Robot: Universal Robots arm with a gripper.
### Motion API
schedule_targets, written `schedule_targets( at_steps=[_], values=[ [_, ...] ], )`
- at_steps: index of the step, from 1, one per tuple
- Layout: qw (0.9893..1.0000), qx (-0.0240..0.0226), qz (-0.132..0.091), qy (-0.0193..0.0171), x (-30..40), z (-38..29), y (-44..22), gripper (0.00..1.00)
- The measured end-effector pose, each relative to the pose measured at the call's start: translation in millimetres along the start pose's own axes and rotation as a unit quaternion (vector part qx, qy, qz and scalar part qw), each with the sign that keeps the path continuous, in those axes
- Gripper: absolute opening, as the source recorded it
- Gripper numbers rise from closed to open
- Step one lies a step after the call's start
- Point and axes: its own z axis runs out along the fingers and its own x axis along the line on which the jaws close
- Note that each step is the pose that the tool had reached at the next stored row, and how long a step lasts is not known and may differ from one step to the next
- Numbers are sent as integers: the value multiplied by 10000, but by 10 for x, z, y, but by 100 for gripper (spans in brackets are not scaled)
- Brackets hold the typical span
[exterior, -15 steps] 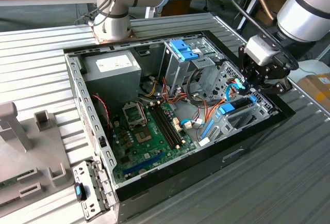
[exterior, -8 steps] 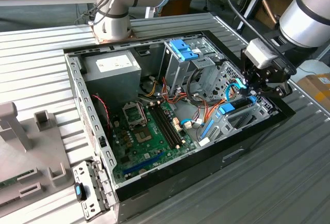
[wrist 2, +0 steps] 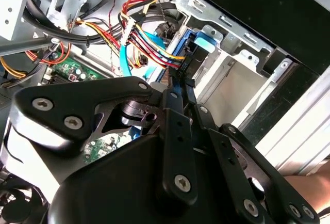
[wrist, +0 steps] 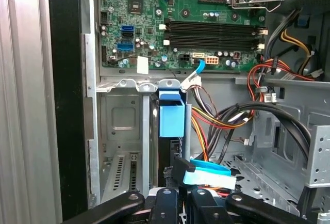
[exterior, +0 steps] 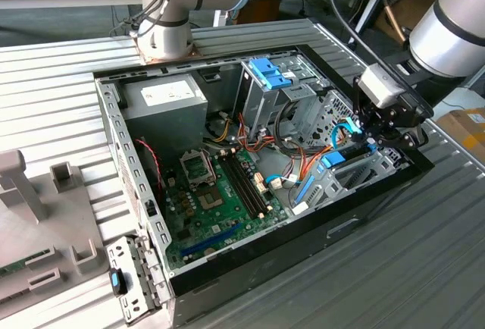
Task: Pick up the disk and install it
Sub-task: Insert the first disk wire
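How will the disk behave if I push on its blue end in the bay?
The disk looks rigid, standing on edge between the bay's metal walls, so it should probably slide, not bend. Its blue plastic end may flex slightly. The coloured wires beside it look floppy and could snag.

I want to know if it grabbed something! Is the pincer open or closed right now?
Pincer: nearly closed, most likely holding something; it is low inside the computer case, near the disk.

Disk (wrist: pixel 171 118) w/ blue frame stands edge-on in metal bay (wrist: pixel 121 131), below green mobo (wrist: pixel 180 22).
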Motion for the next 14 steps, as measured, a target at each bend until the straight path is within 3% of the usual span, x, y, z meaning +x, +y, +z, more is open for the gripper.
schedule_targets(
  at_steps=[14],
  values=[
    [9998, -24, -192, -21, -1, 44, 16, 16]
  ],
)
